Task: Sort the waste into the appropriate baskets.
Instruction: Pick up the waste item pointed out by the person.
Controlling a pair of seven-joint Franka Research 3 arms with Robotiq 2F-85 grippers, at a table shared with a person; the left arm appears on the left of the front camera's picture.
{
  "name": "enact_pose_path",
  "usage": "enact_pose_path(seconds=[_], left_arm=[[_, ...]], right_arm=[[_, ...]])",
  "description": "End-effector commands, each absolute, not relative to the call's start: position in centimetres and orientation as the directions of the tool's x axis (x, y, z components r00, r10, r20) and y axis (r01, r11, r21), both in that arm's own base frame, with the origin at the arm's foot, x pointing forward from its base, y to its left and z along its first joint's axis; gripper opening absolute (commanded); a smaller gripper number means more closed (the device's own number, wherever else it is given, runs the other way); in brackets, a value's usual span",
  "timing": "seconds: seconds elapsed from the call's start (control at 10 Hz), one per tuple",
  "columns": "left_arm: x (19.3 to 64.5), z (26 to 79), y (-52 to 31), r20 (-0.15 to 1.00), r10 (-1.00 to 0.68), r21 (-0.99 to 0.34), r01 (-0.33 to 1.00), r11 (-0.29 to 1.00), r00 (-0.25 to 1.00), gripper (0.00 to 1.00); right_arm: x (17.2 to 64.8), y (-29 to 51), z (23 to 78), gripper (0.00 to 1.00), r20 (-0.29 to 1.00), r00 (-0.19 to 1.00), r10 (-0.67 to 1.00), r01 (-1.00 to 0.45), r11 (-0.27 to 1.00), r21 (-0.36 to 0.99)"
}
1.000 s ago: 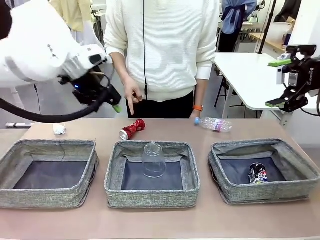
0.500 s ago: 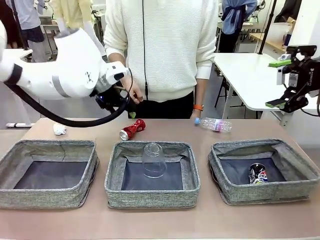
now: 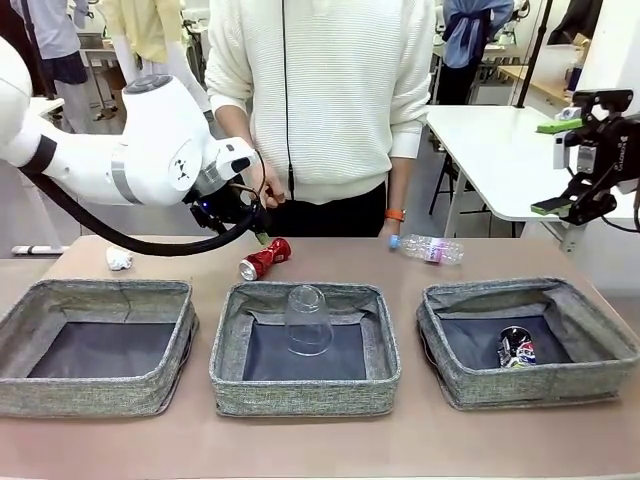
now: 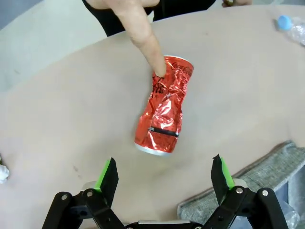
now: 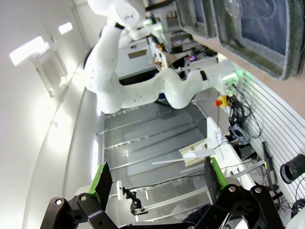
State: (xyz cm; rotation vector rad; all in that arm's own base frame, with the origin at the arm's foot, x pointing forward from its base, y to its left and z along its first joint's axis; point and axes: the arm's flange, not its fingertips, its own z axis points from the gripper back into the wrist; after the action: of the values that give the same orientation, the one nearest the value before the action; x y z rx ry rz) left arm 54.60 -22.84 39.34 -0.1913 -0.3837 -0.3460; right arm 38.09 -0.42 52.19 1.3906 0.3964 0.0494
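**Q:** Front view?
**A:** A crumpled red soda can (image 3: 265, 258) lies on the table (image 3: 420, 445), beyond the middle grey woven basket (image 3: 225, 345). The left gripper (image 3: 258, 232) hovers just above it. The right gripper (image 3: 553, 167) is raised and spread, grasping nothing.

**Q:** Left wrist view?
**A:** The fingers are released, the can ahead of them and a person's finger (image 4: 143, 38) pointing at it. It is probably light, thin and yielding, so pinch gently across the creased waist.

**Q:** Right wrist view?
**A:** The jaws stand wide apart with nothing between them.

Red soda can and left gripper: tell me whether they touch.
Apart. The left wrist view shows bare table between the red soda can and the open left gripper.
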Motion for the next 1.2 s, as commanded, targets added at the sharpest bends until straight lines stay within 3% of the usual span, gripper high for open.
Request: enact_pose_path(seconds=[0.0, 1.1], left_arm=[[56.4, 37.2, -22.5, 0.416, -0.288, -0.178, 0.388, 0.904, 0.862, 1.00], [58.8, 31.8, -26.0, 0.462, -0.385, -0.110, 0.482, 0.869, 0.799, 1.00]], right_arm=[[38.3, -0.2, 52.7, 1.00, -0.250, 0.936, 0.248, 0.210, 0.179, 0.961], [38.3, -0.2, 52.7, 1.00, -0.250, 0.936, 0.248, 0.210, 0.179, 0.961]])
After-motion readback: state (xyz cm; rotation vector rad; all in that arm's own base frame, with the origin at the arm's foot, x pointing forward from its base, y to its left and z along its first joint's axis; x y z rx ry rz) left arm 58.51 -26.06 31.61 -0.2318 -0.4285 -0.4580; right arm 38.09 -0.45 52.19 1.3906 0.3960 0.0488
